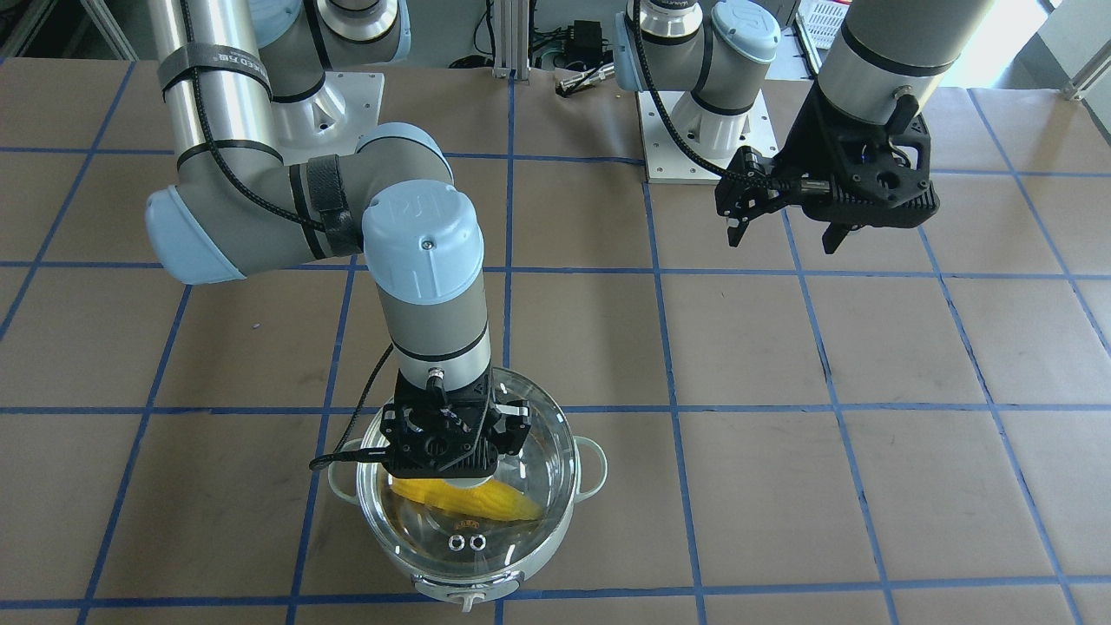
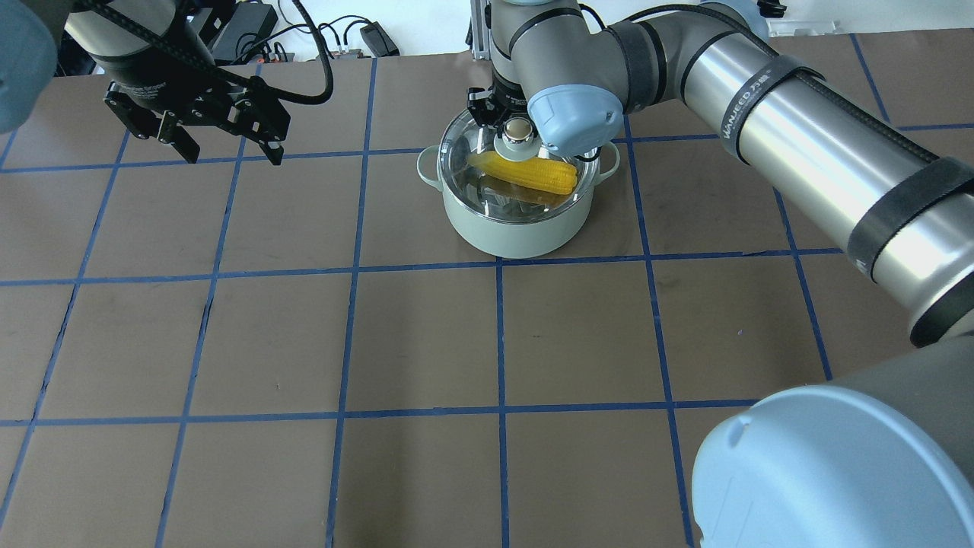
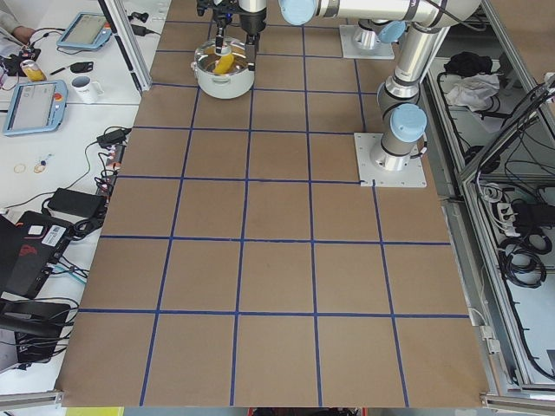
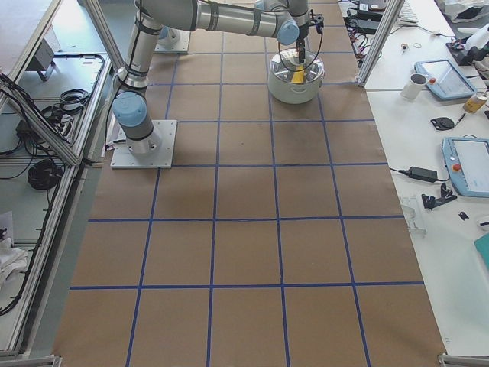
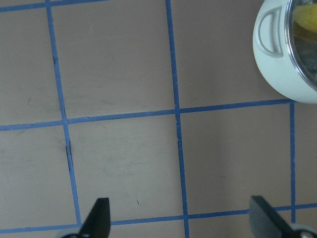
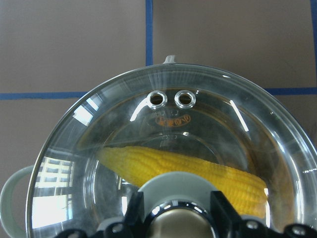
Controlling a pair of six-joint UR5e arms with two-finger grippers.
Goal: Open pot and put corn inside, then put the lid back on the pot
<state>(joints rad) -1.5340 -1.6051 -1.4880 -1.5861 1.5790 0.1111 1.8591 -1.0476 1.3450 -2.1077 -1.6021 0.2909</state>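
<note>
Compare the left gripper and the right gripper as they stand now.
The left gripper is open and empty; the right gripper is closed around the knob of the lid. The left gripper hangs over bare table, away from the pot; the right gripper sits directly over it. Both are black, two-fingered and point downward.

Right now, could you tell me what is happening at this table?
The right pincer grips the knob of the glass lid, which sits on the pale green pot. The corn lies inside the pot, under the lid. The left pincer hangs open above the table, away from the pot, holding nothing.
</note>
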